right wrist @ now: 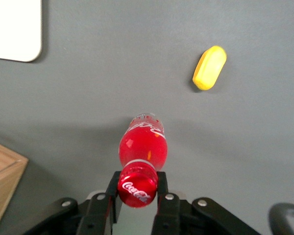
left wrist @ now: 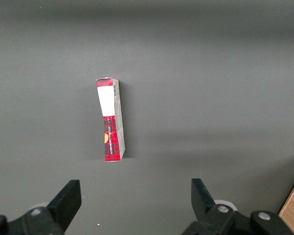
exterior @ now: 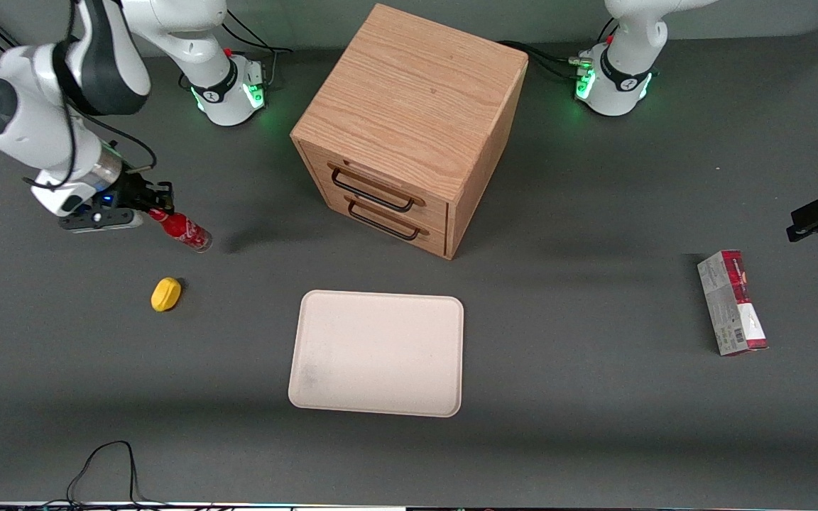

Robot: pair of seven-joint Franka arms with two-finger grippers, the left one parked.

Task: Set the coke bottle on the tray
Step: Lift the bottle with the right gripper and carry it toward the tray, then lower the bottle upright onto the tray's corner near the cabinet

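The small red coke bottle (exterior: 183, 228) with white lettering is held tilted above the table at the working arm's end. My gripper (exterior: 155, 209) is shut on its red cap. In the right wrist view the cap sits between my fingers, gripper (right wrist: 137, 187), and the bottle's body (right wrist: 142, 145) hangs below with its clear base toward the table. The cream tray (exterior: 378, 353) lies flat nearer the front camera than the cabinet, well apart from the bottle; one of its corners (right wrist: 14, 29) shows in the right wrist view.
A yellow lemon-shaped object (exterior: 165, 294) (right wrist: 209, 67) lies on the table near the bottle, nearer the front camera. A wooden two-drawer cabinet (exterior: 409, 128) stands mid-table. A red-and-grey carton box (exterior: 731, 302) (left wrist: 110, 120) lies toward the parked arm's end.
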